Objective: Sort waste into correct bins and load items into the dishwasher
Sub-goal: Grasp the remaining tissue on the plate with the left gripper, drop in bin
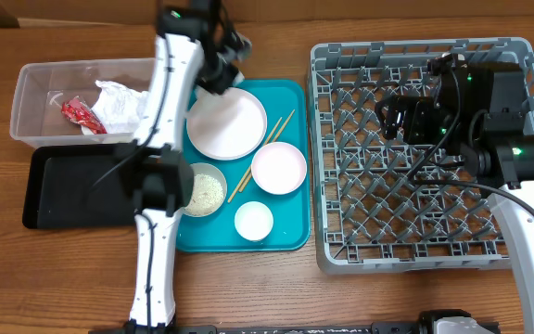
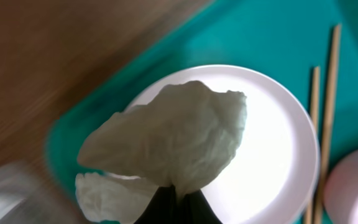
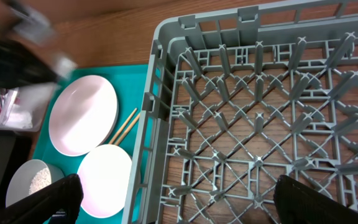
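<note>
Left claw [image 2: 178, 203] is clamped fully shut on the crumpled white napkin [image 2: 173, 140], pinching a bottom fold. The wad hangs over the back-left part of the round plate [image 2: 272, 143] on the teal tray [image 2: 278, 31], and it looks lifted off the plate, though I can't tell by how much. A loose flap droops on the left side and the pinch is thin, so go straight up first until the flap clears the plate rim. After that, traverse left over the counter [image 1: 276, 288] to the clear tub [image 1: 35, 79], which sits just beside the tray. The tub already holds the red wrapper [image 1: 77, 113] and another white paper wad [image 1: 119, 100], so it reads as the paper/wrapper bin. The black tray [image 1: 63, 195] in front of it is not the target. Release low and centred over the tub, because paper drifts and a high drop could land on the tub wall or in the black tray. Open the claw wide and pause before pulling out in case the fold sticks to a pad. Keep off the chopsticks [image 2: 328, 93] to the right of the plate. Right claw [image 3: 188, 202] is spread wide and holds nothing, parked over the dish rack [image 1: 360, 51] well away from the path, so there is no conflict.
</note>
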Controlling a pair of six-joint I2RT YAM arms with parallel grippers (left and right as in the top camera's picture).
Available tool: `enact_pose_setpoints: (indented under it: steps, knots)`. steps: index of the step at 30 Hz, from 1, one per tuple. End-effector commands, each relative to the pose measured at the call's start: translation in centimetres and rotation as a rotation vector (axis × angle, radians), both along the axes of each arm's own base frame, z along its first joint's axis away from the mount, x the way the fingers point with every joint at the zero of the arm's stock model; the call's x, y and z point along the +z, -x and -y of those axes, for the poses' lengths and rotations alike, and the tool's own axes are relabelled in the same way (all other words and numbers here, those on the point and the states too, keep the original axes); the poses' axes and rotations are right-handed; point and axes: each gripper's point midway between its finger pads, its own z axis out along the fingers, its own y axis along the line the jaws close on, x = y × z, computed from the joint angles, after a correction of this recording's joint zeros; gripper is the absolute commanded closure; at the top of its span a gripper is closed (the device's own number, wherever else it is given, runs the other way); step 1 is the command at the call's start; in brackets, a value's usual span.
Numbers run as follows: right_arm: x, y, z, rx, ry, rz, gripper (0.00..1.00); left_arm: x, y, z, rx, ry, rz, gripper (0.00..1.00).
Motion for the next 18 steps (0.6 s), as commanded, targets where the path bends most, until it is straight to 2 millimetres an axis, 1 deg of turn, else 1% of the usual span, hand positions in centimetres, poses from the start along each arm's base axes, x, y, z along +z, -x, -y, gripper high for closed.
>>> enact_pose_setpoints:
  steps: [1, 2, 3, 4, 6, 8, 9, 10, 11, 12, 13, 14, 15, 16, 18]
  knots:
    - [0.9, -0.3, -0.1, 0.001, -0.010, 0.024, 0.00, 10.9, 0.6, -7.1, 0.292, -0.017, 0.195, 0.96]
    - [0.9, -0.3, -0.1, 0.001, -0.010, 0.023, 0.00, 11.0, 1.0, -8.4, 0.326, -0.020, 0.184, 0.96]
    - [0.9, -0.3, -0.1, 0.001, -0.010, 0.023, 0.00, 10.8, 1.5, -10.1, 0.376, -0.022, 0.157, 0.96]
    - [0.9, -0.3, -0.1, 0.001, -0.010, 0.023, 0.00, 10.6, 1.9, -11.2, 0.408, -0.024, 0.140, 0.96]
    - [0.9, -0.3, -0.1, 0.001, -0.010, 0.023, 0.00, 9.3, 2.6, -14.2, 0.501, -0.025, 0.082, 0.96]
    - [0.9, -0.3, -0.1, 0.001, -0.010, 0.023, 0.00, 7.4, 2.8, -16.8, 0.568, -0.022, 0.032, 0.96]
    - [0.9, -0.3, -0.1, 0.001, -0.010, 0.023, 0.00, 6.4, 2.7, -18.0, 0.593, -0.019, 0.014, 0.91]
    - [0.9, -0.3, -0.1, 0.001, -0.010, 0.023, 0.00, 5.8, 2.6, -18.6, 0.604, -0.018, 0.006, 0.84]
    - [0.9, -0.3, -0.1, 0.001, -0.010, 0.023, 0.00, 4.8, 2.4, -19.5, 0.620, -0.016, -0.009, 0.69]
    - [0.9, -0.3, -0.1, 0.001, -0.010, 0.023, 0.00, 3.4, 2.1, -20.2, 0.635, -0.002, -0.028, 0.40]
    - [0.9, -0.3, -0.1, 0.001, -0.010, 0.023, 0.00, 2.9, 2.0, -20.4, 0.639, 0.012, -0.039, 0.29]
    - [0.9, -0.3, -0.1, 0.001, -0.010, 0.023, 0.00, 2.1, 1.9, -20.5, 0.643, 0.031, -0.056, 0.11]
    - [0.9, -0.3, -0.1, 0.001, -0.010, 0.023, 0.00, 1.4, 1.9, -20.4, 0.645, 0.056, -0.073, 0.03]
    - [0.9, -0.3, -0.1, 0.001, -0.010, 0.022, 0.00, 1.0, 1.8, -20.2, 0.643, 0.079, -0.083, 0.00]
    - [0.9, -0.3, -0.1, 0.001, -0.011, 0.023, 0.00, 1.1, 1.4, -20.1, 0.631, 0.092, -0.067, 0.00]
